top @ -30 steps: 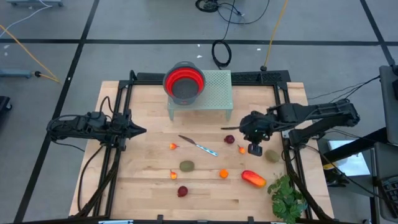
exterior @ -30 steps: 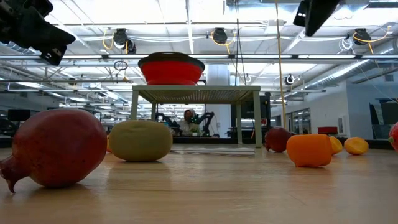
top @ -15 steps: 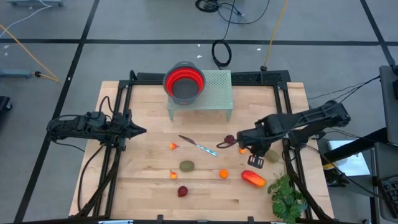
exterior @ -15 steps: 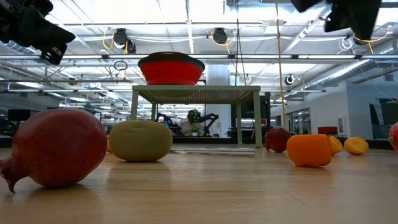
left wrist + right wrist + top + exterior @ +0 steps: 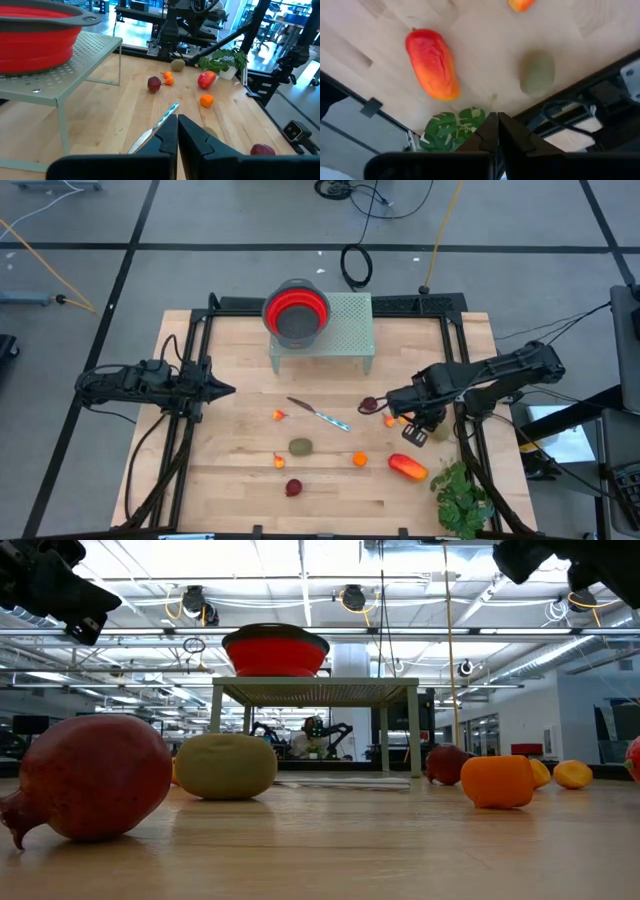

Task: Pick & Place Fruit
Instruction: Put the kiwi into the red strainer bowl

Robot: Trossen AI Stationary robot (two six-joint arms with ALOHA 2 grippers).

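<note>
fruit pieces lie scattered on the wooden table [image 5: 230,470]: a long red-orange piece [image 5: 407,467] near the leafy plant [image 5: 460,498], an olive-brown oval [image 5: 300,447] mid-table and another [image 5: 538,73] beside the right arm, two dark red round ones [image 5: 293,487] [image 5: 369,405], and several tiny orange ones [image 5: 359,459]. all appear small, light, rigid and smooth, so likely to roll or slip; each is probably best pinched across its short axis, at the middle. a thin knife [image 5: 320,415] lies among them, untouched. the red bowl [image 5: 296,308] sits on the green rack [image 5: 345,330] at the back and holds no fruit that can be seen. right gripper [image 5: 494,131]: fingers pressed together, empty, above the pieces on the right side. left gripper [image 5: 174,135]: likewise clenched on nothing, waiting at the left edge.
</note>
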